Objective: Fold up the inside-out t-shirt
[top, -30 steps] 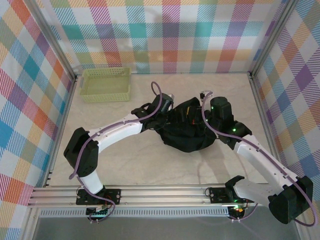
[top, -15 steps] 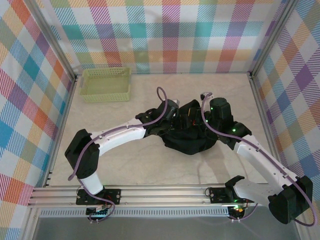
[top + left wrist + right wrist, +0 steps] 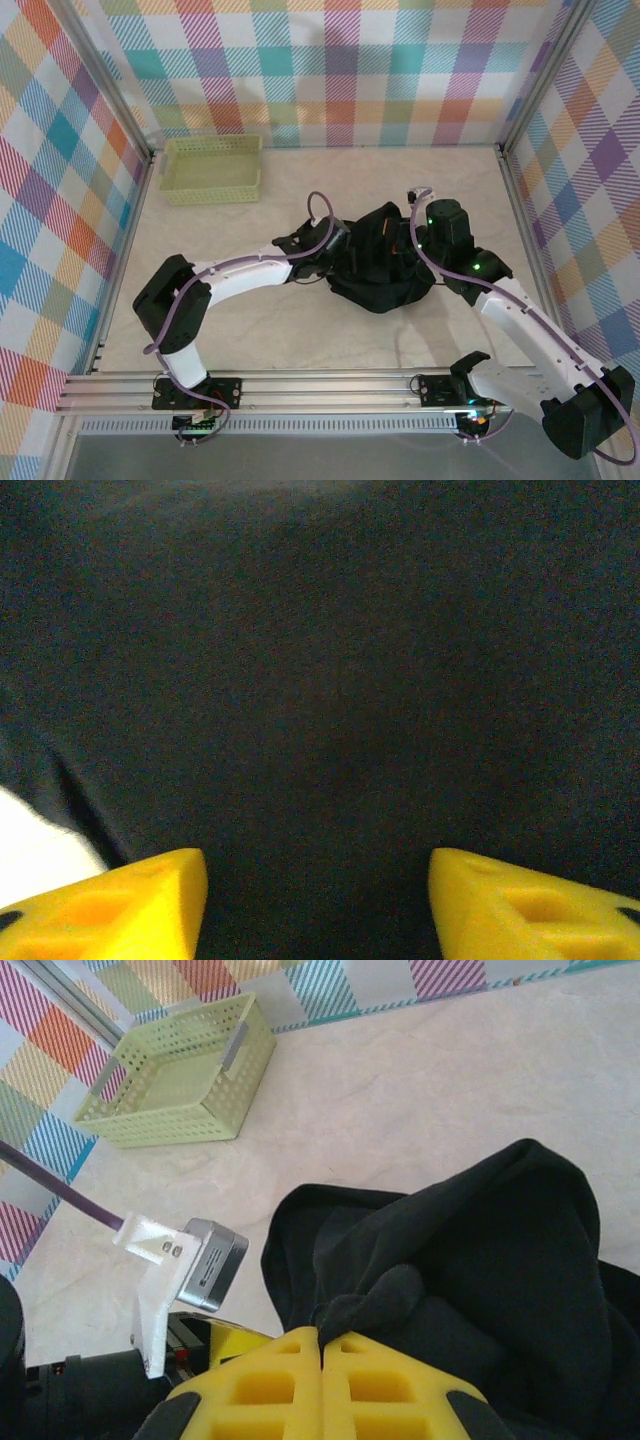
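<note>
The right gripper, pressed together, pinches a raised fold of the black inside-out t-shirt, apparently steadying it so the spread left gripper can take hold.

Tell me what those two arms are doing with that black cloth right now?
Left tool open, right at t-shirt. Right tool shut on a fold. Shirt bunched, not yet folded. Basket well clear.

The right gripper, yellow fingers pressed together, pinches a fold of the bunched black shirt lying on the pale table, with the left arm just beside the cloth at lower left and the green basket well apart by the plaid wall.
</note>
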Robot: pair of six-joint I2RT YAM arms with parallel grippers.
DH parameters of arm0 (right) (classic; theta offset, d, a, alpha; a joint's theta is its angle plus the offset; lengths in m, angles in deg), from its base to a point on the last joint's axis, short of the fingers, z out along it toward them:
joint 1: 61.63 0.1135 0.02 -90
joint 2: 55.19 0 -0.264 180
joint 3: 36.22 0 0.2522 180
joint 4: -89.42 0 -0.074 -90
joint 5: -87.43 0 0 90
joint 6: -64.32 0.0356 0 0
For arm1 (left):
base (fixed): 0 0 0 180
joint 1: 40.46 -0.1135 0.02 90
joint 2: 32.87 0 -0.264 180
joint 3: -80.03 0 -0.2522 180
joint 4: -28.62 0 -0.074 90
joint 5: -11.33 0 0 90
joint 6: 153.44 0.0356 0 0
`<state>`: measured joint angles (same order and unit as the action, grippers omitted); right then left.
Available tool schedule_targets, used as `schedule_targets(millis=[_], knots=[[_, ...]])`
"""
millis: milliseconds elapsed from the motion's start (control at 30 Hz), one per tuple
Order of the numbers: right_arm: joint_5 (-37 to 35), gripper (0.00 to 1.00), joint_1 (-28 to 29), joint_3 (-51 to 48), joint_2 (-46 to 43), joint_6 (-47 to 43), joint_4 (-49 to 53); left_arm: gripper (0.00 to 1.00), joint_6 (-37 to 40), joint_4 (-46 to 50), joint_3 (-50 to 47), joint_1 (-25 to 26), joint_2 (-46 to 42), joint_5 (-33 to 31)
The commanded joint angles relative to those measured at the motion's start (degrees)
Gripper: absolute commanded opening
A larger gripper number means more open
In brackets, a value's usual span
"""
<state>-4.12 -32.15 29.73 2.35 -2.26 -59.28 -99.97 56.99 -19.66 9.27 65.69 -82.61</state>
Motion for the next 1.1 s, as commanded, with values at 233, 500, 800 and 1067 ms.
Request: schedule_targets(millis=[233, 500, 800, 1067], knots=[[1.51, 0.00, -0.03, 0.99, 0.03, -0.39, -3.07, 0.82, 1.64, -7.39, -0.01, 4.18, -11.31, 3.21], [0.69, 0.00, 0.00, 2.34, -1.88, -0.82, -1.40, 0.74, 1.03, -1.68, 5.62, 3.58, -1.59, 0.41], [-4.76, 0.00, -6.28, 13.63, 1.20, -4.55, 6.91, 0.11, -0.35, -0.43, 4.28, -9.06, -1.71, 2.69], [-0.52, 0.00, -18.23, 32.31, 6.39, -0.39, 10.06, 0.00, 0.41, 4.59, 14.29, -21.26, -5.93, 2.88]])
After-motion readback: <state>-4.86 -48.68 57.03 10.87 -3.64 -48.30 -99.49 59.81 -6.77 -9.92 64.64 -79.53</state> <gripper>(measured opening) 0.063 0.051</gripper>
